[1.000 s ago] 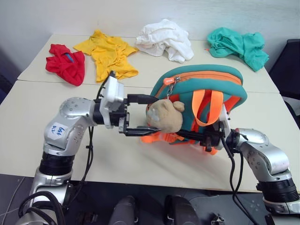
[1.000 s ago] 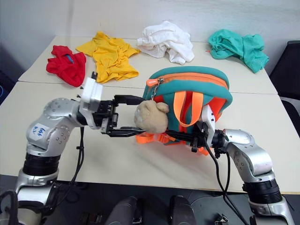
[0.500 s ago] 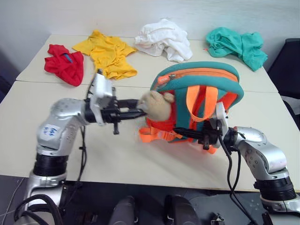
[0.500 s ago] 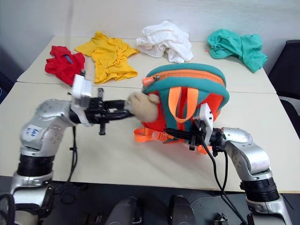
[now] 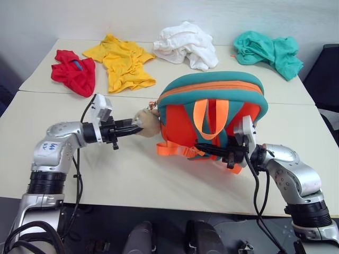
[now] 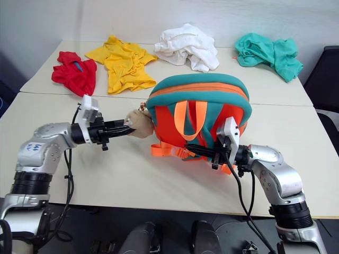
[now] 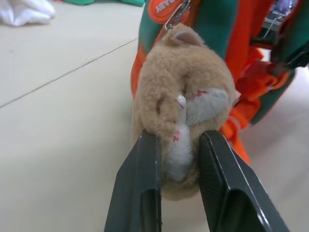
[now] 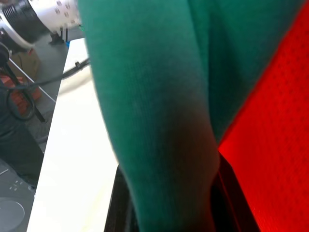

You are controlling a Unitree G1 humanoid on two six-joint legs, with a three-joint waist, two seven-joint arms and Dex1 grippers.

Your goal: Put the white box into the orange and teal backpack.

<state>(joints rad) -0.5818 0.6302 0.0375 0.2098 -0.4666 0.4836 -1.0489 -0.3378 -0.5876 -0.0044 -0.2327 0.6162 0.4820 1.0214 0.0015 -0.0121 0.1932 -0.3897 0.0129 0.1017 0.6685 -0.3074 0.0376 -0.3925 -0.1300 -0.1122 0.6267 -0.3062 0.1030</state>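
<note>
The orange and teal backpack point(image 5: 212, 106) stands upright on the near table, its orange straps facing me. A tan plush toy point(image 7: 183, 111) hangs from its zipper on the left side. My left gripper point(image 5: 132, 127) is shut on this plush toy, squeezing it between both fingers point(image 7: 145, 169). My right gripper point(image 5: 204, 148) reaches in from the right at the backpack's lower edge and is shut on a band of its teal fabric point(image 8: 154, 121). The white box is out of view.
On the far table lie a red garment point(image 5: 75, 70), a yellow garment point(image 5: 123, 61), a white cloth garment point(image 5: 186, 43) and a teal cloth garment point(image 5: 267, 50). A dark chair point(image 5: 326, 74) stands at the right edge. Bare tabletop point(image 5: 106, 169) runs to the front edge.
My left gripper shut on the plush toy and drew it out to the left and down. The backpack's top swung left with it. The right gripper kept its place.
</note>
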